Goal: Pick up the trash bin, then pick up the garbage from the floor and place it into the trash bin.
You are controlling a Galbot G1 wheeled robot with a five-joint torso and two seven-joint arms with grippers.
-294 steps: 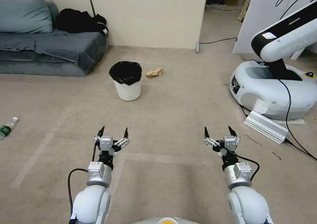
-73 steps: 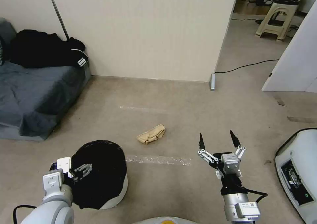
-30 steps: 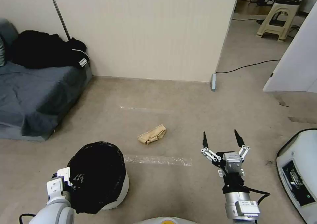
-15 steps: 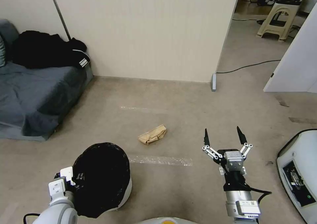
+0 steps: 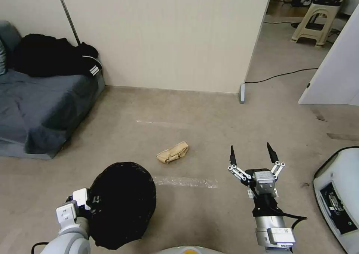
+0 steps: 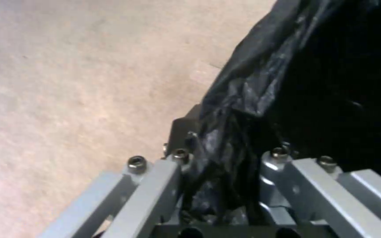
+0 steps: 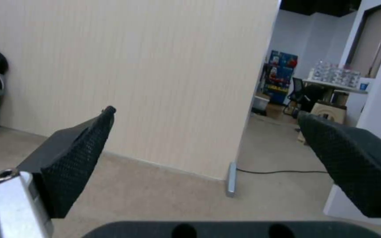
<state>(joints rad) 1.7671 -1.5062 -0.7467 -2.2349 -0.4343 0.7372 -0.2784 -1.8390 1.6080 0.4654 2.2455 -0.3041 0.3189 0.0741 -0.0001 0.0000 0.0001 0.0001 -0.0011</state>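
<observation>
Now you have the bin (image 5: 123,205) gripped at its left rim by the left gripper (image 5: 86,205), low on the robot's left. In the left wrist view the two fingers (image 6: 179,155) sit either side of the folded black liner (image 6: 239,109), pinching rim and bag together. No white wall shows under the bag from the head view and the mouth faces the camera, so you likely have it off the floor or tipped; which of the two cannot be told.

Step in hand, as judged: bin pickup is at or near done; garbage collection not yet begun.

The right gripper (image 5: 252,158) hovers above bare floor on the robot's right, fingers spread wide, holding nothing.

The paper bag (image 5: 172,152) lies flat on the floor ahead, between the bin and the right gripper, apart from both. Its long axis runs diagonally, near end to the robot's left, far end to the right and slightly away.

The next move calls for bringing the right gripper over the bag, turning the wrist so the fingers close across the short width, and keeping the bin mouth up and within reach for the drop.
</observation>
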